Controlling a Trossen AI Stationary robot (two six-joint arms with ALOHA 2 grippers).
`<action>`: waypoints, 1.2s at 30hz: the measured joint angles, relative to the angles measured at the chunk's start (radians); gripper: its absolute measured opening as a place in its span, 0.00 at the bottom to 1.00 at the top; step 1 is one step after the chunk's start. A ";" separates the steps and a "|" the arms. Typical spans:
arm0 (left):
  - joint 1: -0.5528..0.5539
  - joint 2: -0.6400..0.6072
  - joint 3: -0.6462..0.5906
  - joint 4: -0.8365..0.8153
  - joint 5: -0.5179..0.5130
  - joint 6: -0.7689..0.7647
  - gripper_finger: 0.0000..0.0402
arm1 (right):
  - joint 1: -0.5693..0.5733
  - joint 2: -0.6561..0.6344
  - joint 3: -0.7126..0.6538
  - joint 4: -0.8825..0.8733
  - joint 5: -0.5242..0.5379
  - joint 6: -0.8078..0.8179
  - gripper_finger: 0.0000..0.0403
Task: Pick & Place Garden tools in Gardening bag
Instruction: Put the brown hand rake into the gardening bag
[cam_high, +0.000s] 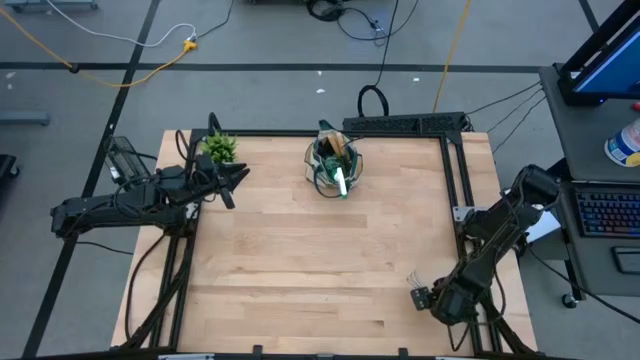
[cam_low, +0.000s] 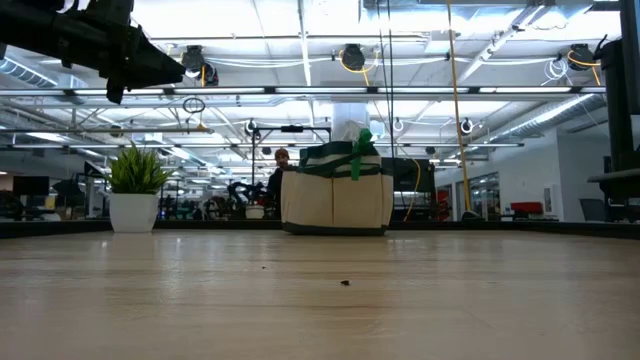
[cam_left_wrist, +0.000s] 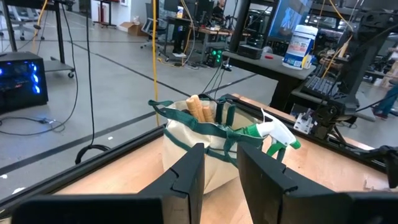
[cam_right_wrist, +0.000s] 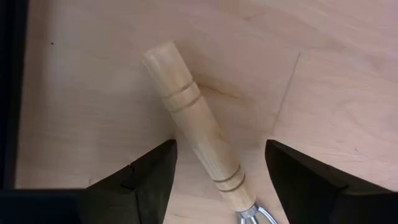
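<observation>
Hanging over the table's (cam_high: 320, 260) front right corner, the right gripper (cam_right_wrist: 217, 165) is wide open above one wooden-handled tool (cam_right_wrist: 196, 134) lying flat between its fingers. The left gripper (cam_left_wrist: 219, 171) floats near the back left corner, fingers close together, holding nothing. One bag (cam_high: 333, 160) sits at the back edge, tools inside. One plant (cam_high: 219, 149) stands nearby. The middle is bare.

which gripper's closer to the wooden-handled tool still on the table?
Right. The right gripper hangs directly over the wooden-handled tool, fingers open either side. The left gripper is across the table by the potted plant.
</observation>
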 joint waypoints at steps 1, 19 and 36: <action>0.000 0.000 0.000 0.000 0.000 -0.002 0.25 | 0.000 0.012 0.001 -0.001 0.007 -0.005 0.60; 0.000 0.000 0.000 0.001 0.000 -0.036 0.25 | -0.019 0.032 -0.003 0.001 0.004 -0.010 0.22; 0.000 0.000 0.000 0.000 0.000 -0.036 0.25 | -0.105 0.035 -0.004 0.005 0.125 -0.039 0.15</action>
